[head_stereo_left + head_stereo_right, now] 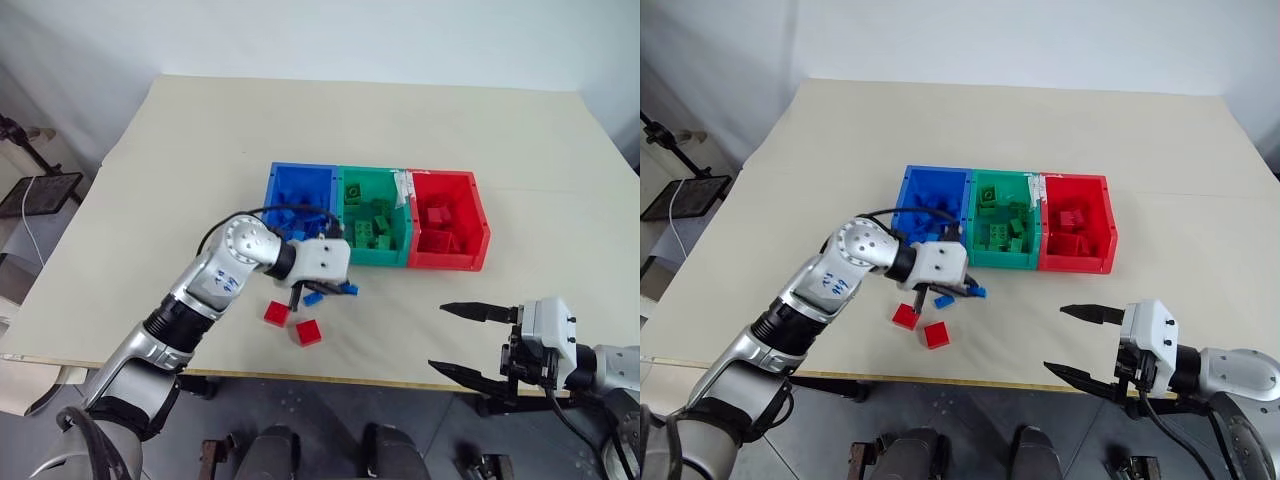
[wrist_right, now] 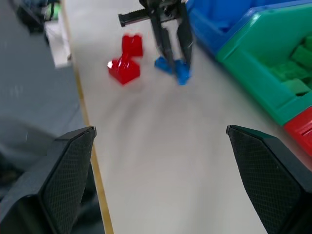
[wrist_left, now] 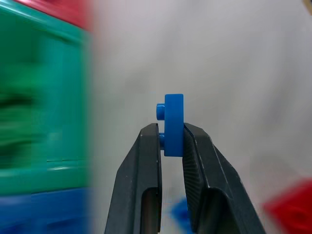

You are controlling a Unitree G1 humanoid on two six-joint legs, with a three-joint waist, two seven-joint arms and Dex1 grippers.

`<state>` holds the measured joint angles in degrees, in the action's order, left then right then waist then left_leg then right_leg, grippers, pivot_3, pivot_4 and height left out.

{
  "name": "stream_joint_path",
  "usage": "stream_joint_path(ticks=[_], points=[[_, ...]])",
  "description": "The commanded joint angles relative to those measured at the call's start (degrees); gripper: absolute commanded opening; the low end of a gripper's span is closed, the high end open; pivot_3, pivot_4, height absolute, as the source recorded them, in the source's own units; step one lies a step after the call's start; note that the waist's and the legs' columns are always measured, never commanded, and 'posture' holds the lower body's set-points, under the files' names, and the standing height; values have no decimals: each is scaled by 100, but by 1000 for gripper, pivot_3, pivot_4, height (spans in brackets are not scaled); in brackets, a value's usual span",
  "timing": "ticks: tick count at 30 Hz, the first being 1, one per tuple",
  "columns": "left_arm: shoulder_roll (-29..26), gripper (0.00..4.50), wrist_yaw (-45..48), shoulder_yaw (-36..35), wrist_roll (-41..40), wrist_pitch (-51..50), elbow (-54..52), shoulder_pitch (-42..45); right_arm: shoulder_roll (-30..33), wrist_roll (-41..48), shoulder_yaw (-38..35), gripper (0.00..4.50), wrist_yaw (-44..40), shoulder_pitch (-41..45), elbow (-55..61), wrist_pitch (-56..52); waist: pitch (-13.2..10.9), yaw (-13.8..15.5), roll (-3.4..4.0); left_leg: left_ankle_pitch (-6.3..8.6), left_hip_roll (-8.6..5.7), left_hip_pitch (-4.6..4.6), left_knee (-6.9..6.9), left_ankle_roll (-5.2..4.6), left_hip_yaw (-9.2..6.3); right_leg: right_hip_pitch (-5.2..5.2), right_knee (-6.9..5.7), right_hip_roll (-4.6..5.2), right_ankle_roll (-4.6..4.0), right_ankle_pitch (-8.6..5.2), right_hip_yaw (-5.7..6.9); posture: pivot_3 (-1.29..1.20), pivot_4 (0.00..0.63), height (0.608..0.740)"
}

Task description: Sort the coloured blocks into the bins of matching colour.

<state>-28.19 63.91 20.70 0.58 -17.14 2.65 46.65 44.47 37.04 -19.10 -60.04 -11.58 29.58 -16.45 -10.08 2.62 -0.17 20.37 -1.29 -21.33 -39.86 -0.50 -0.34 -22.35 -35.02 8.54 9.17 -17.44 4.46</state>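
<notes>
Left gripper [image 3: 170,146]: jaws clenched on small blue studded plastic brick [image 3: 173,124], visible in wrist view, indistinct from head views. Right gripper [image 1: 455,340]: jaws spread, empty.

You are looking at a matt, smooth, cream table [image 1: 200,140]. The blue bin [image 1: 300,180], green bin [image 1: 372,182] and red bin [image 1: 450,185] are showing glossy moulded plastic. The blue brick [image 3: 173,124] is looking like smooth, slightly shiny plastic, pinched between matt black fingers [image 3: 146,180] with a cross-hatched, grippy texture. The two red bricks [image 1: 308,332] are glinting glossily.
</notes>
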Motion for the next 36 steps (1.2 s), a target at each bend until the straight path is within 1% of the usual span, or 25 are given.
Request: stream_joint_path(ticks=[1, 4, 6, 9, 11, 13, 15, 16, 17, 22, 24, 27, 28, 30, 33, 36], points=[[-173, 268, -160, -900, -552, -244, -85, 113, -256, 442, -390, 4500, 481, 321, 189, 7, 1, -36, 1, 0, 0, 1, 1, 0, -12, -2, -3, 0, 0, 0, -3, 0, 150, 740], [-105, 268, -836, -1587, -760, -727, 76, 204, -395, 553, -509, 4500, 851, 481, 212, -83, 1, -57, 1, 0, 0, 3, 3, 1, -20, -2, -8, 0, 0, 0, -1, 0, 150, 740], [34, 268, -1235, -1804, -801, -938, 205, 254, -439, 454, -508, 4500, 953, 541, 150, -15, 1, -27, 1, 1, -4, 2, -1, 1, -26, 0, -9, 2, 1, 1, 0, 0, 150, 740], [173, 268, -1422, -1828, -820, -978, 367, 206, -495, 195, -467, 4500, 1024, 644, 21, 207, 1, 20, 1, 1, -7, 0, -8, 1, -27, 4, -7, 2, 5, 3, 0, 0, 150, 740], [173, 268, -1399, -1744, -808, -1019, 425, 129, -530, 184, -462, 4500, 1103, 710, -7, 206, 1, 21, 1, 1, -9, 0, -8, 1, -26, 3, -8, 2, 5, 3, 0, 0, 150, 740], [315, 268, -1450, -1805, -931, -981, 496, 52, -531, 154, -456, 4500, 1154, 780, -39, 232, 1, 11, 1, 1, -9, 0, -6, 1, -23, 1, -9, 2, 5, 3, 0, 0, 150, 740], [318, 988, -1565, -1777, -830, -871, 566, 0, -496, 112, -426, 4500, 1132, 820, -62, 253, 1, 2, 1, 1, -8, 0, -6, 1, -22, 1, -9, 2, 5, 3, -1, 0, 150, 740], [267, 1215, -1634, -1767, -750, -827, 584, -17, -475, 108, -406, 4500, 1089, 826, -70, 250, 1, -6, 1, 1, -8, 0, -6, 1, -21, 1, -9, 1, 5, 3, -1, 0, 150, 740], [227, 1546, -1686, -1757, -695, -789, 599, -27, -463, 105, -393, 4500, 1054, 829, -74, 246, 1, -14, 1, 1, -7, 0, -5, 1, -19, 0, -9, 1, 5, 3, 0, 0, 150, 740], [-245, 3031, -1810, -2010, -703, -893, 374, -364, -318, -22, -286, 4500, 708, 942, -327, 311, 1, -101, 1, 1, -6, 1, -1, 1, -5, -2, -10, 1, 5, 3, -1, 0, 150, 740], [-452, 3621, -1777, -2057, -705, -740, 313, -550, -285, -58, -251, 4500, 600, 1030, -441, 347, 1, -124, 1, 1, -3, 3, 5, 1, -9, -4, -12, 0, 5, 3, 0, 0, 150, 740], [-789, 4479, -1301, -2533, -1141, 23, 205, -1061, -253, -71, -119, 4500, 415, 1215, -620, 377, 1, -134, 1, 1, -2, 4, 8, 1, -15, -8, -12, 0, 5, 3, -2, 0, 150, 740], [-893, 4479, -1121, -2682, -1275, 278, 231, -1220, -248, -81, -76, 4500, 359, 1257, -668, 386, 1, -134, 1, 1, -1, 4, 11, 2, -19, -9, -12, 1, 5, 3, -2, 0, 150, 740], [-1146, 4479, -1004, -2901, -1297, 697, 461, -1469, -228, -130, 10, 4500, 225, 1310, -745, 420, 1, -143, 1, 1, 0, 4, 11, 3, -21, -9, -10, 1, 5, 3, -1, 0, 150, 740], [-1642, 4479, -323, -3380, -1617, 1377, 1157, -1846, -197, -102, 164, 4500, 17, 1454, -880, 353, 1, -139, 1, 2, 0, 5, 12, 3, -19, -8, -8, 1, 5, 3, -1, 0, 150, 740], [-2086, 4479, 308, -3432, -1675, 1586, 1869, -2124, -142, -225, 327, 4500, -211, 1559, -1010, 456, 1, -128, 2, 2, -2, 6, 12, 3, -14, -7, -6, 2, 5, 3, -1, 0, 150, 740]])
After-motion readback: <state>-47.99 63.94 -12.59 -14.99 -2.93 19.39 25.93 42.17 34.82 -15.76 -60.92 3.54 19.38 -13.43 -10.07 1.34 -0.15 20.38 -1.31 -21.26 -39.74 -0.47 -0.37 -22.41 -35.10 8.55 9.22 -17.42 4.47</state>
